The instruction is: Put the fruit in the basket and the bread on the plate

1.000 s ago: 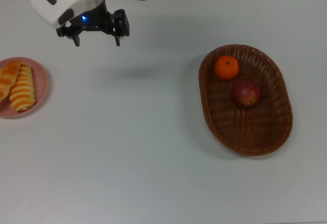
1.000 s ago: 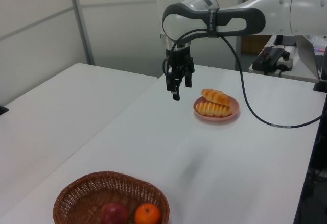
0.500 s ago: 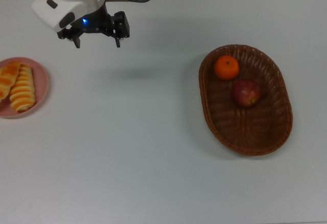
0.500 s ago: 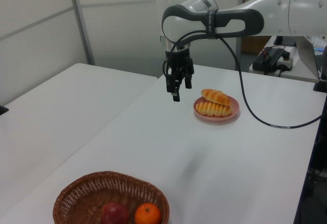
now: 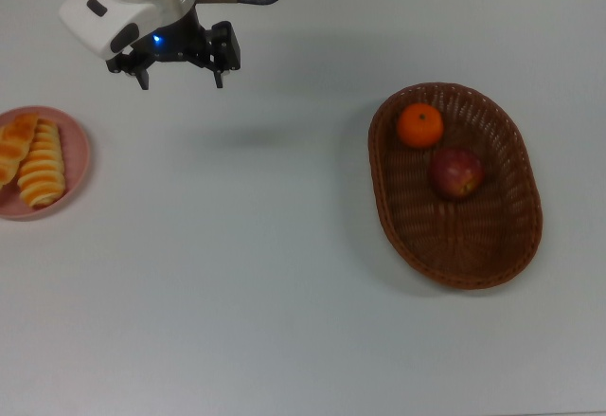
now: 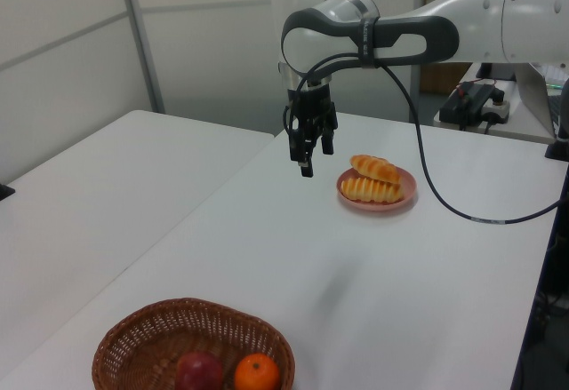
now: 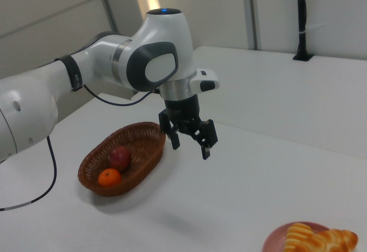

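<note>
The white table is carrying everything. The arm is reaching in from outside the frame, its base cut off. The wicker basket is holding the apple and mandarin, and its near rim is getting clipped in the left view. The pink plate, cropped at the top view's left, is bearing both rolls. The gripper is hanging spread and empty above bare tabletop.
</note>
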